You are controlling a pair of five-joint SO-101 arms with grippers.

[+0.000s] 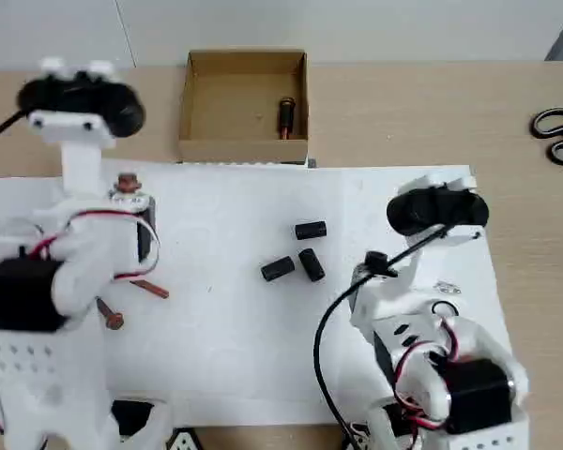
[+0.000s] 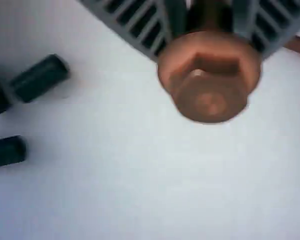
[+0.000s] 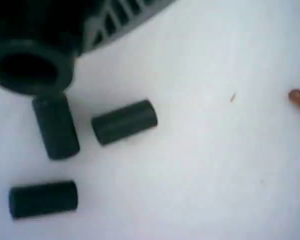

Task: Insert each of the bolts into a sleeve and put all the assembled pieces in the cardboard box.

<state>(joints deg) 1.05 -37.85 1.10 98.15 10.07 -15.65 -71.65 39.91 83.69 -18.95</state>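
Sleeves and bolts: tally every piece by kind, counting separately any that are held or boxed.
Loose sleeves: 3
Held sleeve, right claw: 1
Loose bolts: 2
Held bolt, left claw: 1
Assembled piece in cardboard box: 1
Total: 8

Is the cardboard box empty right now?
No, one assembled piece lies inside the cardboard box, close to a side wall.

Open cardboard box (image 1: 244, 150) stands top centre, behind the white paper sheet (image 1: 225, 342). Three black cylindrical sleeves (image 1: 311, 264) lie mid-sheet, and two loose copper bolts (image 1: 150, 289) lie at left.
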